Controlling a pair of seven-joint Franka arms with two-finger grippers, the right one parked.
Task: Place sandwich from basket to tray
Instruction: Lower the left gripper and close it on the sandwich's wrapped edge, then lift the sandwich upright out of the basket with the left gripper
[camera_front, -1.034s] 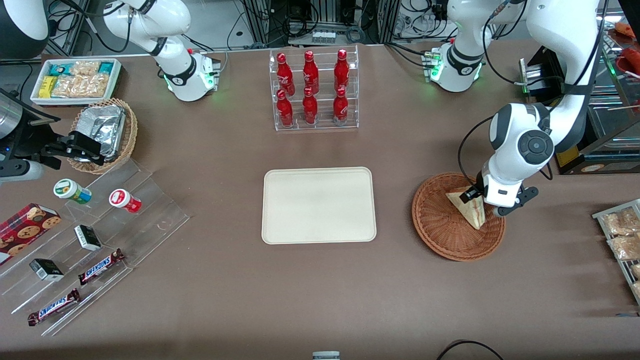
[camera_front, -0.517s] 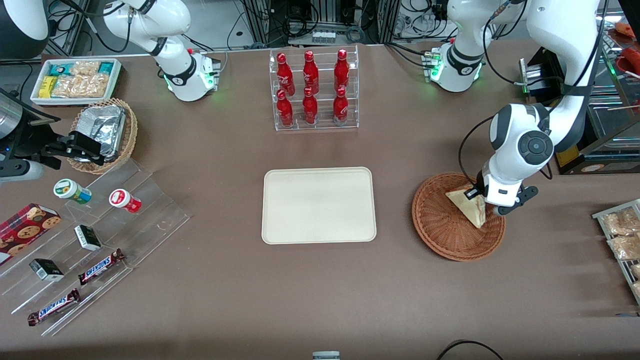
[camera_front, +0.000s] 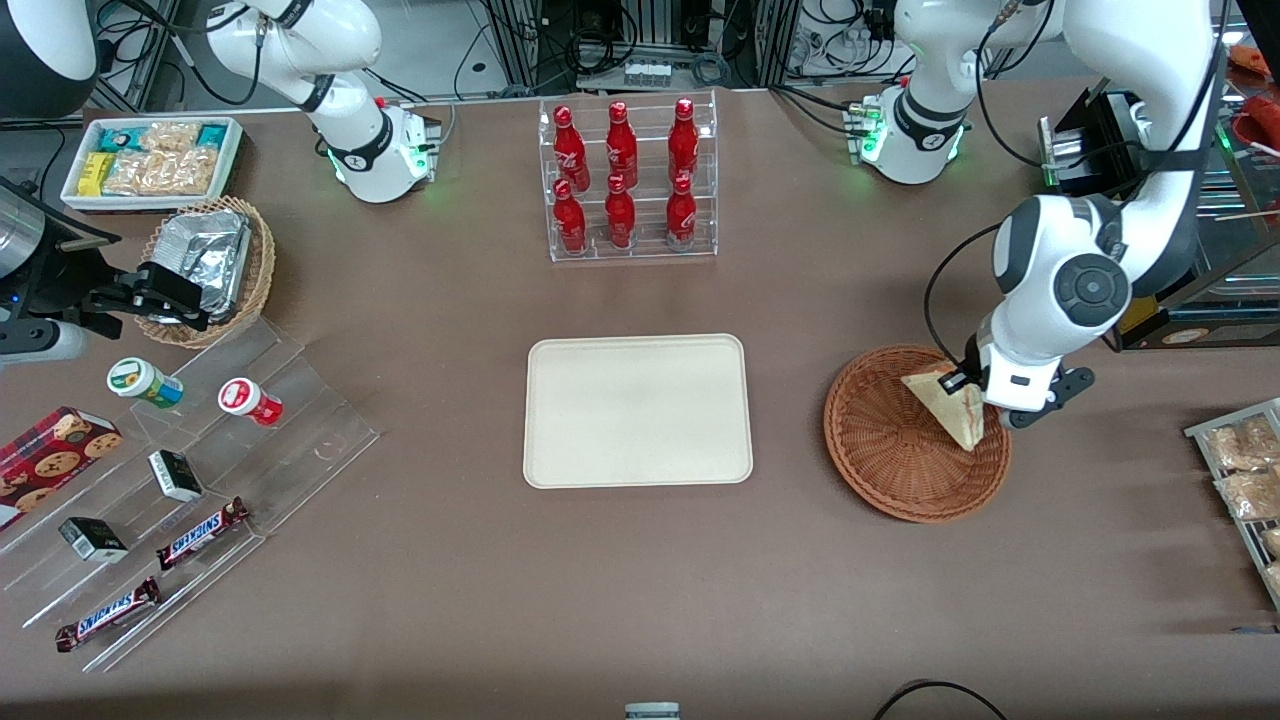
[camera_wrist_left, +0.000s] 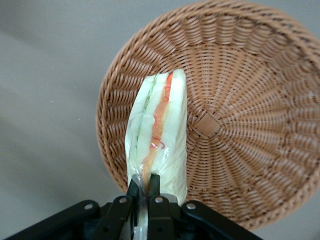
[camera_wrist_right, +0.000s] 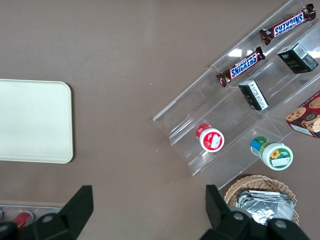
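Observation:
The sandwich (camera_front: 952, 408), a pale bread wedge in clear wrap with red and green filling, hangs in the grip of my left gripper (camera_front: 975, 392) above the reddish-brown wicker basket (camera_front: 890, 450). In the left wrist view the gripper (camera_wrist_left: 143, 187) is shut on one end of the sandwich (camera_wrist_left: 159, 130), which is lifted clear of the basket (camera_wrist_left: 235, 100) floor. The cream tray (camera_front: 637, 410) lies flat at the table's middle, toward the parked arm from the basket; one end of it shows in the right wrist view (camera_wrist_right: 30, 122).
A clear rack of red bottles (camera_front: 628, 180) stands farther from the front camera than the tray. A rack with snack packets (camera_front: 1240, 470) lies at the working arm's end. A foil-packet basket (camera_front: 205, 265), white snack bin (camera_front: 150, 160) and acrylic steps with snacks (camera_front: 180, 480) lie at the parked arm's end.
My left gripper has risen with the sandwich and shifted slightly toward the working arm's end. The sandwich has come up off the basket floor.

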